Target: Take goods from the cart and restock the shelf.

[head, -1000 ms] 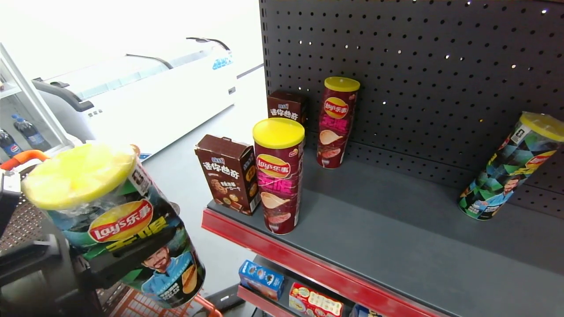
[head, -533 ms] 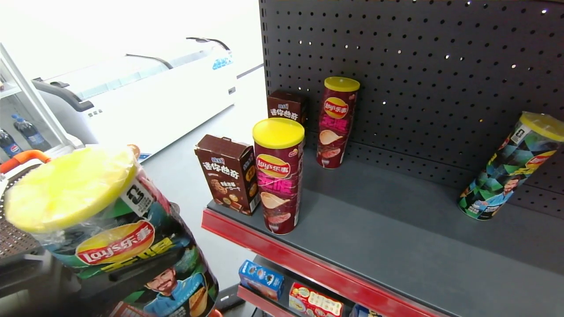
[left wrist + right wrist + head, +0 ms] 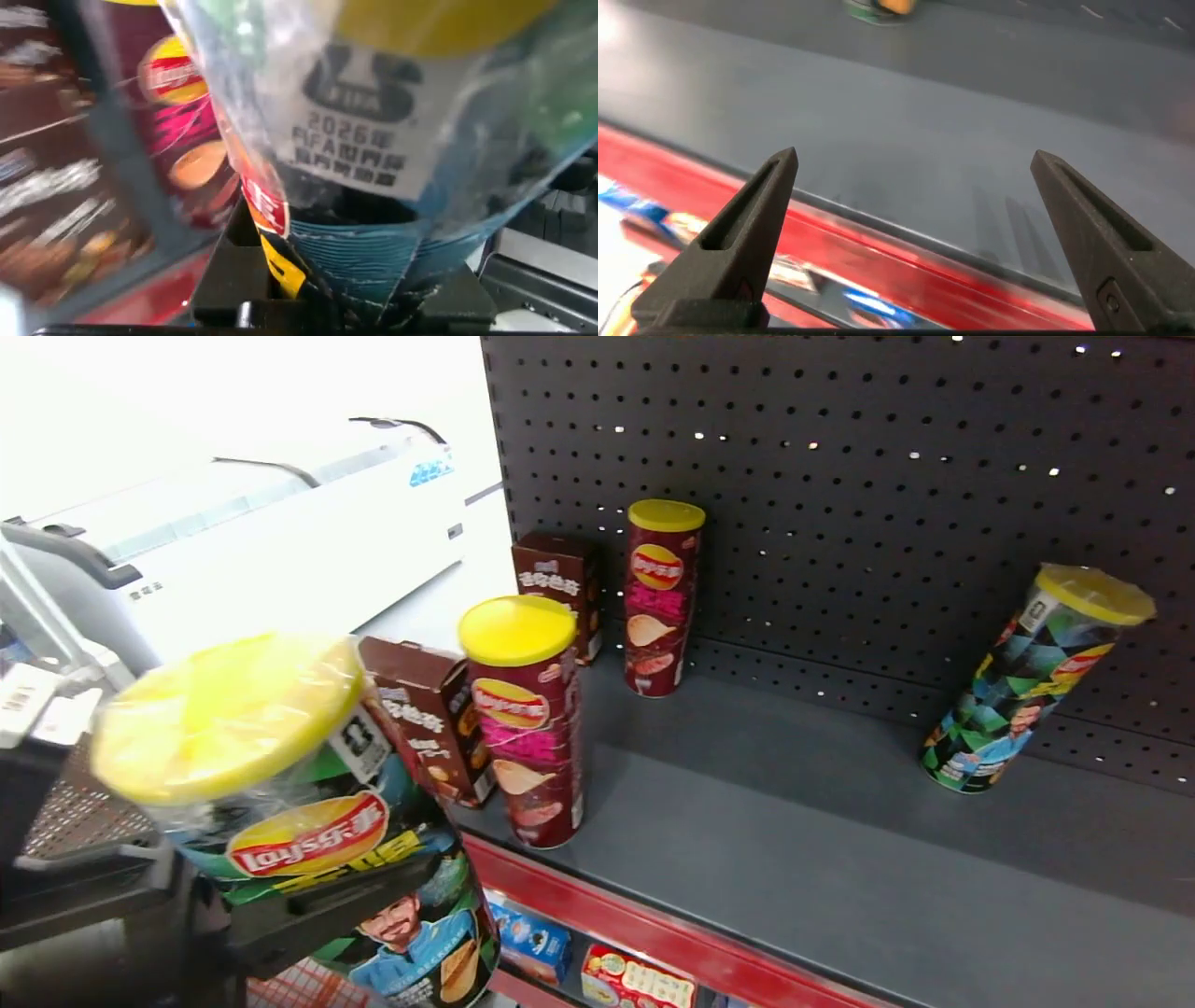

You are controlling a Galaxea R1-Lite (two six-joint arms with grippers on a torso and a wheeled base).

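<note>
Low at the left of the head view, a green-and-blue chip can (image 3: 308, 803) with a yellow lid is held nearly upright, tipped a little, by the left claw (image 3: 322, 901). Its dark fingers (image 3: 280, 919) are pressed against the lower half of the tube, and in the left wrist view the can (image 3: 374, 140) is seen rising straight out of that claw (image 3: 346, 299). The can is carried off the shelf (image 3: 747, 821), in front of its left end, close to the front brown box (image 3: 434, 728) and the front maroon can (image 3: 527, 728). It is judged to be light and fairly stiff, a thin-walled tube that could be dented by a hard squeeze, with brittle contents that should not be jolted. Clear film is wrapped loosely around its upper part, so that zone is likely to be slippery and is better avoided; the bare printed wall at mid-body, where it is gripped now, is judged the sound place to take hold. Being tall and narrow, it is expected to topple easily if it is set down off-square; the matching can (image 3: 1027, 681) stands upright by the pegboard (image 3: 840, 476) at the far right. A flat, level release on the open grey shelf floor is therefore called for. The right claw (image 3: 920, 233) is spread wide and holds nothing, and it is poised above the shelf's red front lip (image 3: 878, 243), with the grey deck beyond it
</note>
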